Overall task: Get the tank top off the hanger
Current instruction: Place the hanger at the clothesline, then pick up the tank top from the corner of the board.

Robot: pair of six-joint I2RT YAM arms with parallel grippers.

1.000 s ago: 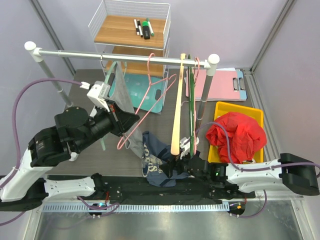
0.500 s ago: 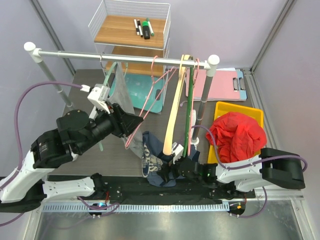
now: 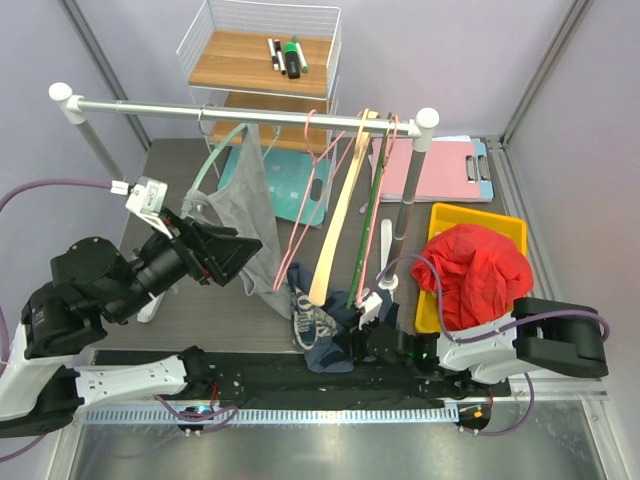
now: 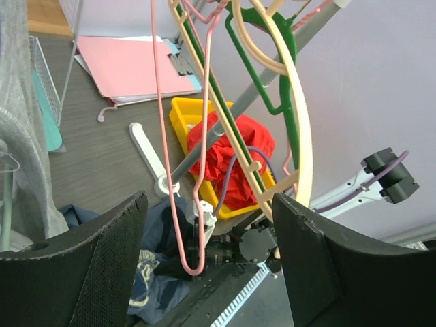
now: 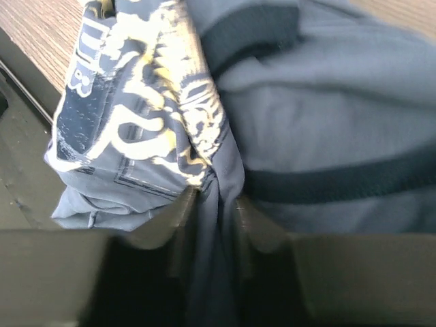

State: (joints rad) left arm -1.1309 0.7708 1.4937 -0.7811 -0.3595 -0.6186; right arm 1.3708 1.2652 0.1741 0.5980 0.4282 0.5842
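The left gripper (image 3: 248, 262) stood raised beside the rail (image 3: 180, 108), its jaws spread wide. Through its own camera I saw nothing between the two fingers, only the room beyond them. The grey tank top (image 3: 245, 210) hung on the mint hanger (image 3: 212, 168), which was hooked over the rail, and the cloth draped down just beside the gripper. From above, the fingers overlapped the cloth. Whether either finger touched it I could not tell, but the gripper held nothing.

The right gripper (image 5: 216, 204) lay low on the table (image 3: 215, 305), near the front edge. Its jaws were drawn in narrow, pinching a raised fold of the blue garment (image 5: 327, 122) between them, with a finger pressed against each side of the fold. That garment, printed in yellow and white and crossed by dark bands, sat crumpled on the table under the rail, well below the tank top and apart from it.

Pink (image 3: 300, 215), cream (image 3: 335, 235) and green (image 3: 365, 235) hangers hung bare from the right part of the rail, slanting down towards the blue garment.
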